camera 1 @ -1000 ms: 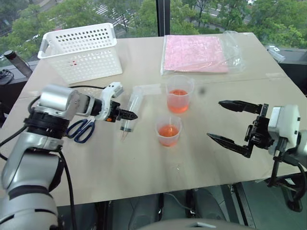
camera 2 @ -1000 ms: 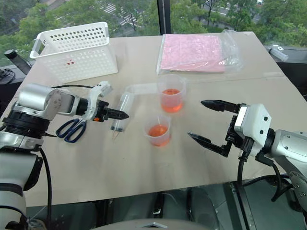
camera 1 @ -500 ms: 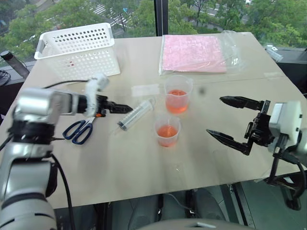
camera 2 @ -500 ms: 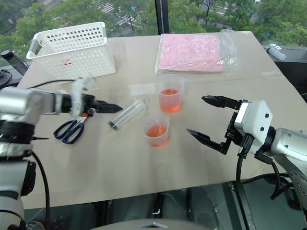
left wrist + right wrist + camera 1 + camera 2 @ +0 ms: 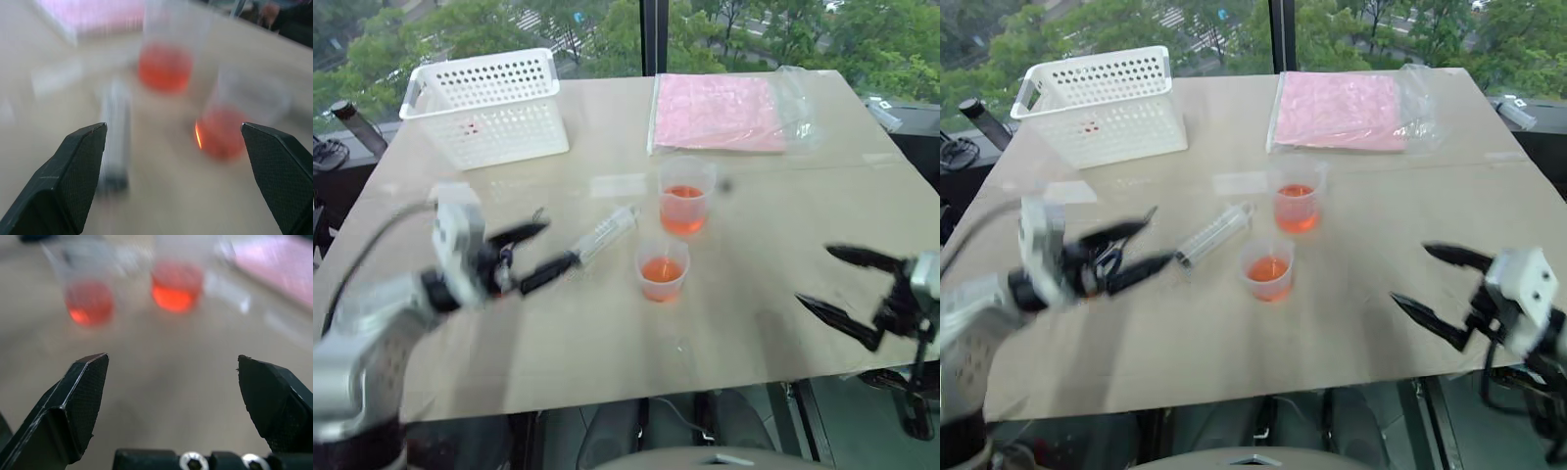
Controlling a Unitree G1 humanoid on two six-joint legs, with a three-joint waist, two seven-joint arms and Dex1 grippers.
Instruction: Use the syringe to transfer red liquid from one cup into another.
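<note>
Left gripper (image 5: 533, 255) lets go and backs off wide open, syringe (image 5: 605, 233) lying flat left of both cups, right gripper (image 5: 842, 287) empty too, so transfer looks done.

the basket (image 5: 489, 106) is white with little holes all over. the bag (image 5: 720, 110) is pink under clear plastic. the tall cup (image 5: 684, 196) and the small cup (image 5: 662, 271) are clear with orange-red liquid (image 5: 682, 210). the table (image 5: 607, 323) is tan.

On the beige table (image 5: 607, 333): white basket (image 5: 489, 106), pink packet in a clear bag (image 5: 724, 110), syringe (image 5: 605, 233) lying flat, taller beaker (image 5: 684, 194), shorter cup (image 5: 662, 268), both holding red liquid (image 5: 662, 270).
</note>
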